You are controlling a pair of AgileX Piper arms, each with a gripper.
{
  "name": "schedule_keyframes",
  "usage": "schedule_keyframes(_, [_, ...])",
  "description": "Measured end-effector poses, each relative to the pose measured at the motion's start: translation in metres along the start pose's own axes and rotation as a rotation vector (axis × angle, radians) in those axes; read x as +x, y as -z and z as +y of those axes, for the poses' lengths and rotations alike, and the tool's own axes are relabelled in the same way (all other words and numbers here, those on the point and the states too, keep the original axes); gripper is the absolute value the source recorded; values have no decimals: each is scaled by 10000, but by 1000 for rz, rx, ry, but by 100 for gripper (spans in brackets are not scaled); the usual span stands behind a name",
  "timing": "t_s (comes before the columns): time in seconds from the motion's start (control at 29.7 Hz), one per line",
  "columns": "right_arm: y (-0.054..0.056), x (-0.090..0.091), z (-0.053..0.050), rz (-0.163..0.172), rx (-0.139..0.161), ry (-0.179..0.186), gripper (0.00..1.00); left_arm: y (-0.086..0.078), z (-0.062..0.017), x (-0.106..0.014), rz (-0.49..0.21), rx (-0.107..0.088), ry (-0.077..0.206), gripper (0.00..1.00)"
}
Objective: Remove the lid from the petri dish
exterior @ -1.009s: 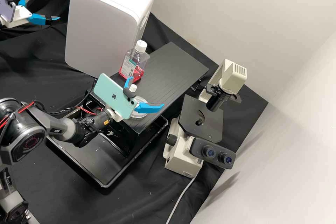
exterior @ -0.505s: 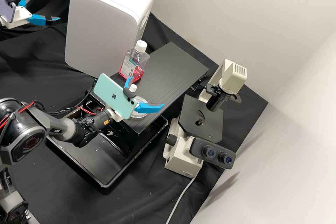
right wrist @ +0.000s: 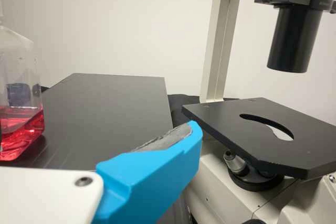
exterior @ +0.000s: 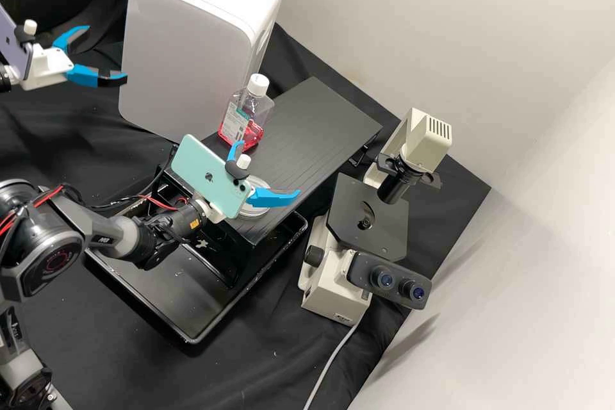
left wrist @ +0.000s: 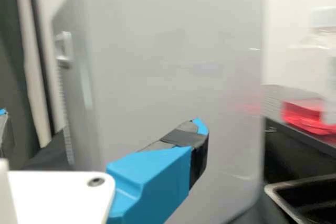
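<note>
Blue-fingered left gripper (exterior: 106,54), fingers apart, is drifting toward the white benchtop cabinet (exterior: 192,45) while the right gripper (exterior: 270,167), also apart, is still straddling the petri dish (exterior: 256,184), its lid seemingly not lifted yet.

The right arm (exterior: 122,237) is a dark grey tube with a fat round joint (exterior: 38,246) that carries a red ring (exterior: 54,261) and thin red wires (exterior: 8,221). On its wrist sits a mint-green slab (exterior: 208,176) topped by a white knob (exterior: 244,159). The right pincer (exterior: 269,168) and left pincer (exterior: 106,54) each have a white body with a single screw (right wrist: 84,182). Their bright blue fingers (right wrist: 152,171) are faced with grey pads (right wrist: 165,141). The left wrist carries a lilac slab (exterior: 11,35).
</note>
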Motion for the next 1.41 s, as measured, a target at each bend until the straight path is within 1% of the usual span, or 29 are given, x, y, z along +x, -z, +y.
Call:
schedule_keyframes(0.03, [0, 0, 0, 0, 0, 0, 100, -45, -76, -28, -18, -1, 30, 100])
schedule_keyframes(0.07, [0, 0, 0, 0, 0, 0, 100, -72, -127, -54, -31, 1, 52, 100])
schedule_keyframes(0.13, [0, 0, 0, 0, 0, 0, 100, -120, -201, -104, -58, -1, 86, 100])
schedule_keyframes(0.17, [0, 0, 0, 0, 0, 0, 100, -150, -242, -136, -76, -7, 106, 100])
schedule_keyframes(0.2, [0, 0, 0, 0, 0, 0, 100, -186, -275, -164, -97, -7, 123, 100])
schedule_keyframes(0.3, [0, 0, 0, 0, 0, 0, 100, -273, -356, -273, -158, -14, 171, 100])
schedule_keyframes(0.34, [0, 0, 0, 0, 0, 0, 100, -296, -375, -301, -174, -19, 184, 100])
schedule_keyframes(0.4, [0, 0, 0, 0, 0, 0, 100, -349, -429, -383, -208, -30, 218, 100])
schedule_keyframes(0.44, [0, 0, 0, 0, 0, 0, 100, -367, -449, -414, -220, -31, 231, 100])
schedule_keyframes(0.47, [0, 0, 0, 0, 0, 0, 100, -377, -465, -441, -229, -37, 242, 100])
schedule_keyframes(0.5, [0, 0, 0, 0, 0, 0, 100, -388, -467, -463, -236, -44, 248, 100])
schedule_keyframes(0.57, [0, 0, 0, 0, 0, 0, 100, -403, -471, -496, -250, -49, 256, 100])
schedule_keyframes(0.64, [0, 0, 0, 0, 0, 0, 100, -413, -471, -517, -265, -58, 262, 100])
schedule_keyframes(0.67, [0, 0, 0, 0, 0, 0, 100, -422, -468, -523, -276, -59, 263, 100])
schedule_keyframes(0.74, [0, 0, 0, 0, 0, 0, 100, -428, -471, -544, -287, -74, 272, 100])
schedule_keyframes(0.77, [0, 0, 0, 0, 0, 0, 100, -435, -468, -551, -296, -74, 273, 100])
schedule_keyframes(0.81, [0, 0, 0, 0, 0, 0, 100, -450, -474, -564, -312, -70, 279, 100])
schedule_keyframes(0.84, [0, 0, 0, 0, 0, 0, 100, -454, -470, -566, -314, -71, 277, 100])
schedule_keyframes(0.98, [0, 0, 0, 0, 0, 0, 100, -492, -496, -636, -346, -63, 298, 100])
schedule_keyframes(1.14, [0, 0, 0, 0, 0, 0, 100, -550, -530, -714, -379, -57, 322, 100])
schedule_keyframes(1.18, [0, 0, 0, 0, 0, 0, 100, -565, -533, -721, -387, -57, 324, 100])
schedule_keyframes(1.28, [0, 0, 0, 0, 0, 0, 100, -605, -542, -742, -408, -43, 327, 100])
schedule_keyframes(1.41, [0, 0, 0, 0, 0, 0, 100, -645, -550, -763, -426, -42, 332, 100])
